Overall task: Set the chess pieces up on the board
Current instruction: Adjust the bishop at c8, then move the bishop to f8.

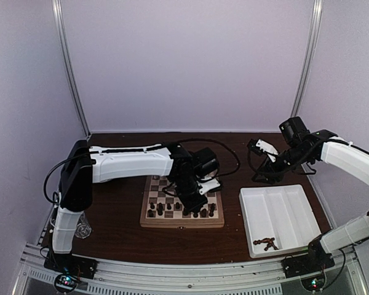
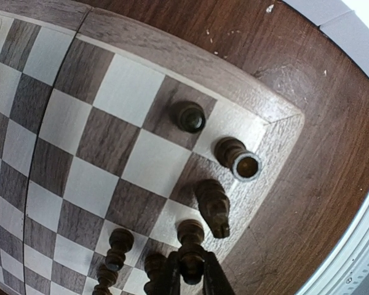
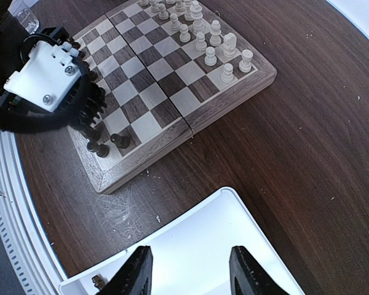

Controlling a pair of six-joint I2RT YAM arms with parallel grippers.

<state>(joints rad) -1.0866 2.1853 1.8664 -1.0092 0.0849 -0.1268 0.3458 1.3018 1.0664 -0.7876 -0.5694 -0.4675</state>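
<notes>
Dark wooden desk (image 1: pixel 117 230) carries the board (image 1: pixel 172 224); the left pincer (image 2: pixel 189 273) is clamped on an upright dark piece (image 2: pixel 190 233) below it in the edge row, while the right pincer (image 3: pixel 187 270), fingers apart, hangs by the tray (image 3: pixel 197 236).

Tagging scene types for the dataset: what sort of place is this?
Probably a lab robot test cell, not a home: plain pale walls with metal corner posts enclose a dark wooden table, and the left arm and right arm are bolted to an aluminium rail at its near edge.
</notes>
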